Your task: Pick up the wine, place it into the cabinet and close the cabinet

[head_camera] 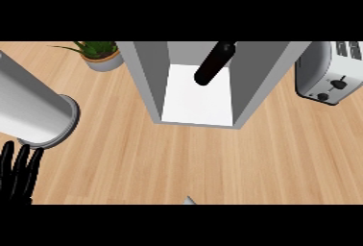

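A dark wine bottle (213,64) stands inside the open grey cabinet (145,79) on its white floor, leaning toward the back. Left of the cabinet sit a potted plant (99,54) and a large white cylinder (32,110); right of it, a toaster (330,72). The left hand (18,173) rests far below-left of the cabinet on the wooden counter (212,158), fingers straight, holding nothing.

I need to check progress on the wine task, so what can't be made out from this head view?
- Right hand: not shown; only a grey tip at the lower edge.
- Cabinet door: not visible.
- Wine bottle: top cut off by the upper edge.
- Left hand: only open fingers show, lower left.
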